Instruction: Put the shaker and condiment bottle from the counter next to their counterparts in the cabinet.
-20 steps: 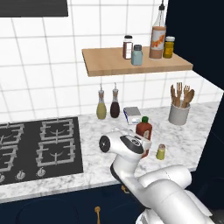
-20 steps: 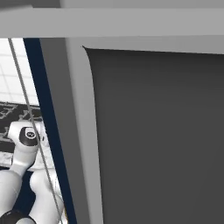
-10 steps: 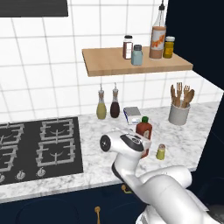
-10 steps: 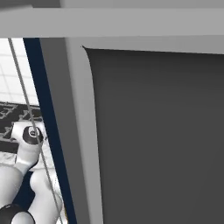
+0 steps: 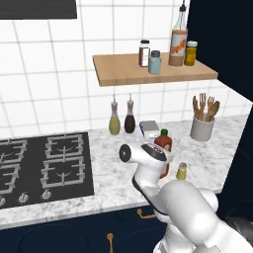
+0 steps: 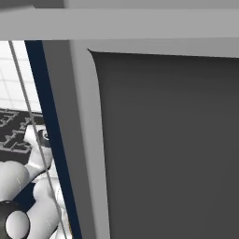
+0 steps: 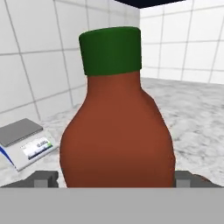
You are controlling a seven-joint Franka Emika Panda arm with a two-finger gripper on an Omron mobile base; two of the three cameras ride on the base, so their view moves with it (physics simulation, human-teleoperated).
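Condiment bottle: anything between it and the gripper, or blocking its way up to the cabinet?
Nothing visible. In the hand view the condiment bottle sits between the gripper fingertips, jaws wide either side. The cabinet has bare plank left of the brown-and-white shaker and in front of the tall clear bottle.

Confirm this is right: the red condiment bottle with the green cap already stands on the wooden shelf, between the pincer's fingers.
Not right. The condiment bottle stands on the marble counter, not on the shelf; the left base view shows it. It does sit between the open pincer's fingers.
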